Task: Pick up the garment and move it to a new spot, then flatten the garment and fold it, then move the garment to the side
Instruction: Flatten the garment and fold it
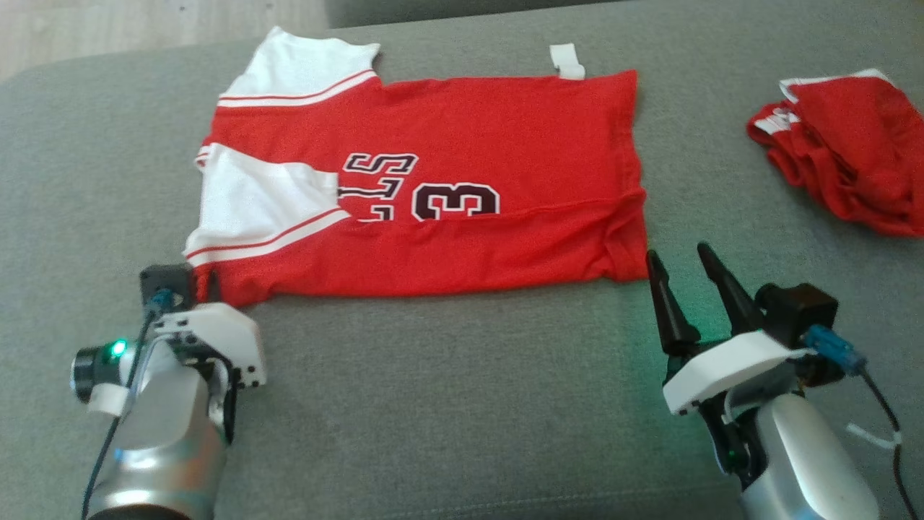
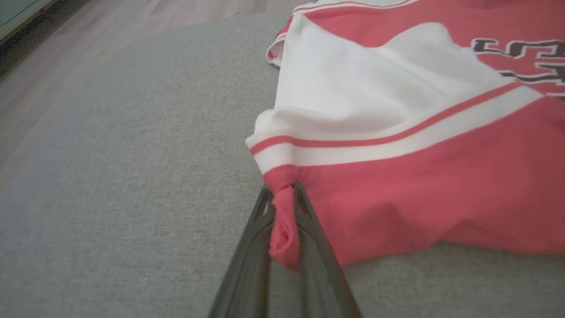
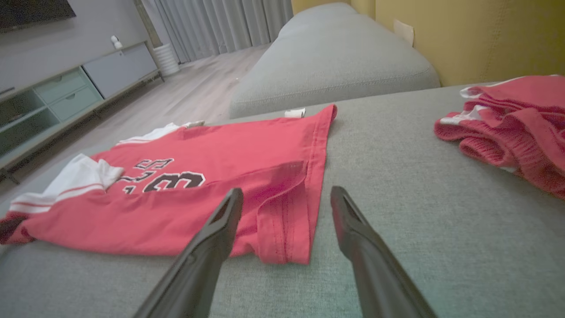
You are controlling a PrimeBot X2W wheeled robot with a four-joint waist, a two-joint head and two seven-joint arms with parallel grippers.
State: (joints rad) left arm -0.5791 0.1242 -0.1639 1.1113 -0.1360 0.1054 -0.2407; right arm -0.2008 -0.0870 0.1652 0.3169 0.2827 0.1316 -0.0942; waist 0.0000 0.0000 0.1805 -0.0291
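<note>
Ref. landmark: jersey [image 1: 447, 195], red w/ white sleeves and black-and-white lettering. All pos. given relative to it.

1. Jersey pos.: lies spread on the grey sofa cushion [image 1: 447, 404], sleeves toward my left side, hem toward my right. The near long edge is folded over the body; the fold line runs under the numeral. One white sleeve lies across the front.

2. My left fingers [image 2: 249, 256]: together, clamped on the jersey's near sleeve-side corner. A roll of red cloth is pinched between them, just below the striped white cuff. The cloth there is bunched and pulled to a point.

3. My right fingers [image 1: 668, 303]: apart, nothing between them. The tips are just beside the jersey's near hem corner, pointing at it. Contact w/ the cloth: cannot tell.

4. Other items: a second red garment [image 1: 844, 152], crumpled, well apart from the jersey past its hem side. A small white tag [image 1: 567, 61] touches the jersey's far edge.
</note>
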